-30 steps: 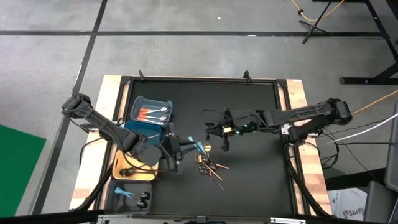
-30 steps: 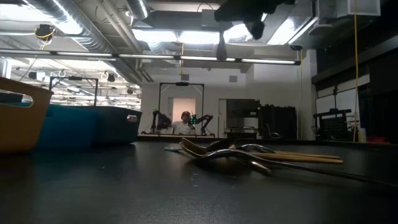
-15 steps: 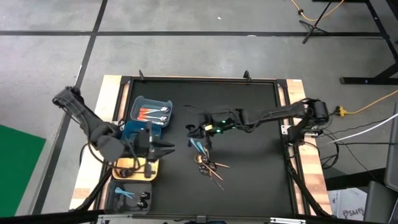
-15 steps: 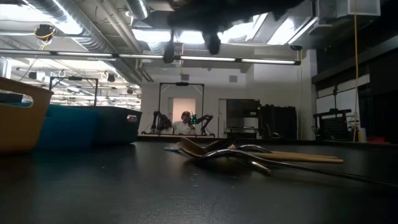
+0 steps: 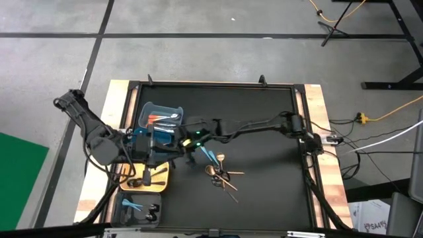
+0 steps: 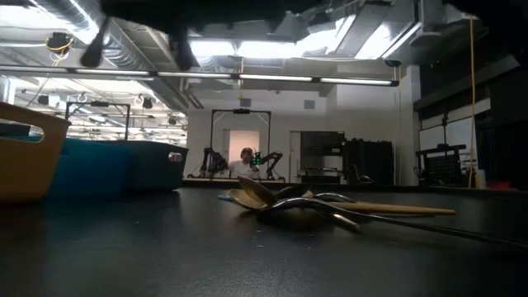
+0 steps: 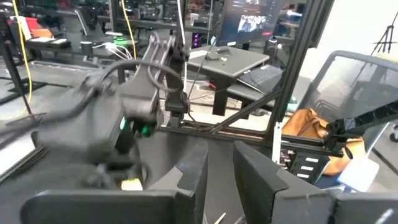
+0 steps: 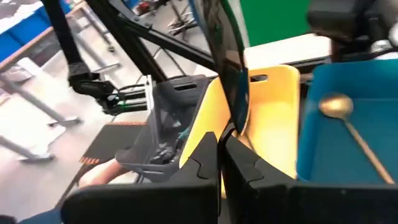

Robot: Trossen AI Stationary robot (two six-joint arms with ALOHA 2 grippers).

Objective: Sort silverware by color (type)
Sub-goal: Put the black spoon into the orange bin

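Over the left side of the black table (image 5: 264,119), both arms crowded above the bins, and the overhead camera could barely separate one dark gripper from the other. The right gripper (image 5: 187,141) had reached across from the far side and hung beside the blue bin (image 5: 147,108). Its own camera showed the right gripper (image 8: 220,163) with its fingers (image 8: 200,158) drawn almost together, leaving only a slit. A thin dark strip rose from that slit, but what it was could not be made out. The left gripper (image 5: 158,141) hovered between the blue bin and the yellow bin (image 5: 127,177). Seen from its wrist, the left gripper (image 7: 217,183) had its fingers (image 7: 194,177) spread apart, with nothing between them.

A light blue utensil (image 5: 208,157) lay on the table just beside the loose pile of gold silverware (image 5: 223,178). From table height the pile (image 6: 305,203) was a tangle of overlapping heads and handles, not countable. Orange-handled pieces (image 5: 157,119) rested in the grey-blue bin behind the blue one, partly covered by the arms. Dark pieces (image 5: 151,174) in the yellow bin and light blue ones (image 5: 131,205) in the grey bin (image 5: 117,213) were too small to tell as forks or spoons. A gold spoon (image 8: 339,107) showed in the blue bin from the right wrist. The low view showed only two dark finger shapes, cut off at the frame's top.
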